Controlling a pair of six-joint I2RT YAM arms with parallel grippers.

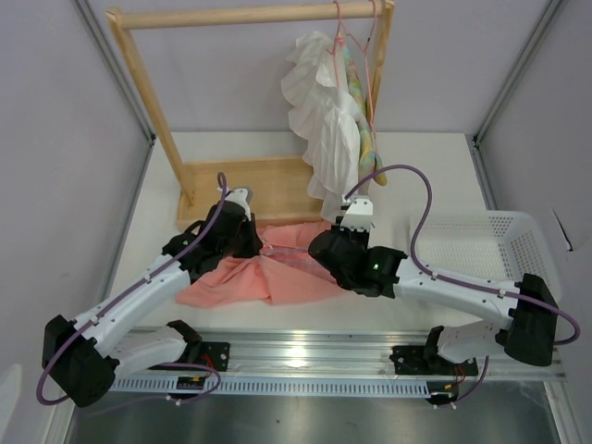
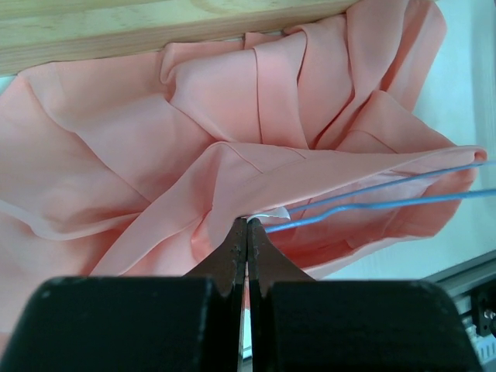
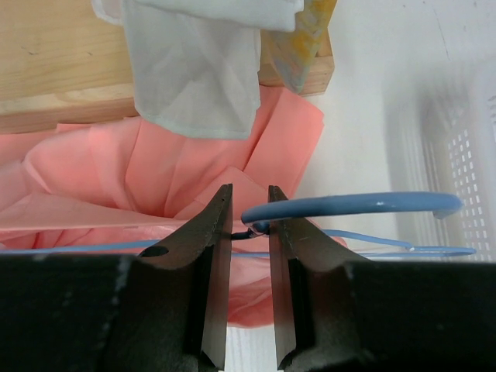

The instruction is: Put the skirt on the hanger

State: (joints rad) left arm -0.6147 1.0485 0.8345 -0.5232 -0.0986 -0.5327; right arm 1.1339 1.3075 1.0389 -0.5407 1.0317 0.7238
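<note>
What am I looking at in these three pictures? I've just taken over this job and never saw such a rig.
Two robot arms are bolted at the near edge of a white table, each ending in a two-finger gripper. The wide picture comes from a fixed camera above and behind them. The other two come from a camera on each wrist, looking along its own fingers. On the table lies a salmon-pink pleated skirt, before a wooden clothes rack carrying a white ruffled garment and a pastel garment on pink wire hangers. A white perforated basket sits at the right. The left gripper is shut on the skirt's edge, beside a small white label. The right gripper holds the light-blue wire hanger by the neck below its hook.
</note>
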